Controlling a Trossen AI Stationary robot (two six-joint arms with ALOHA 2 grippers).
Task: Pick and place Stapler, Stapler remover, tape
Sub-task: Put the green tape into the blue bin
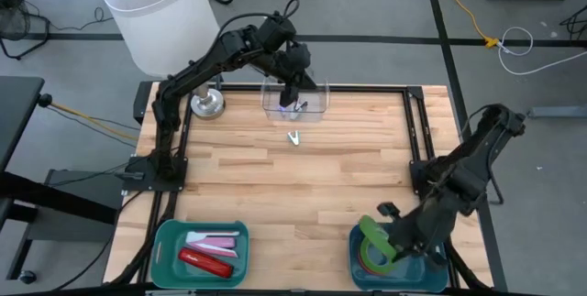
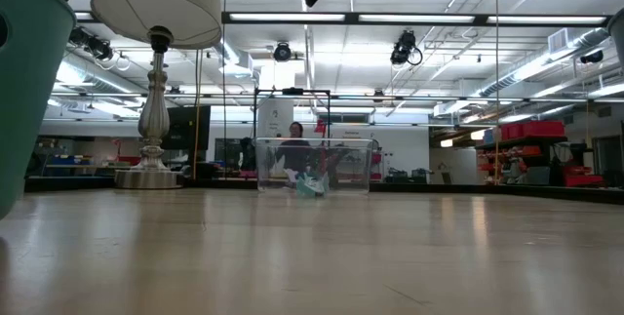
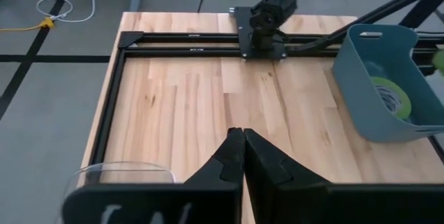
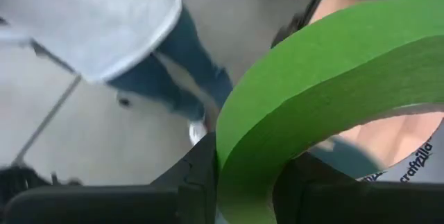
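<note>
Right gripper (image 1: 393,238) clamped on a green tape (image 4: 326,92) ring, hanging just over the blue bin (image 1: 356,261); another tape ring (image 3: 390,93) lies in the bin below it. Left gripper (image 1: 292,96) closed and empty over the clear box (image 1: 316,108), with a remover-like item (image 1: 294,137) just beside the box. Stapler (image 1: 205,263) sits in the green bin (image 1: 163,246), well apart. Judgement: mostly unfinished. Lamp (image 1: 156,12) crowds the left arm.

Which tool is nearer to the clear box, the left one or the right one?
Left. The left tool hangs right over the clear box; the right tool is far across the table, gripping green tape.
</note>
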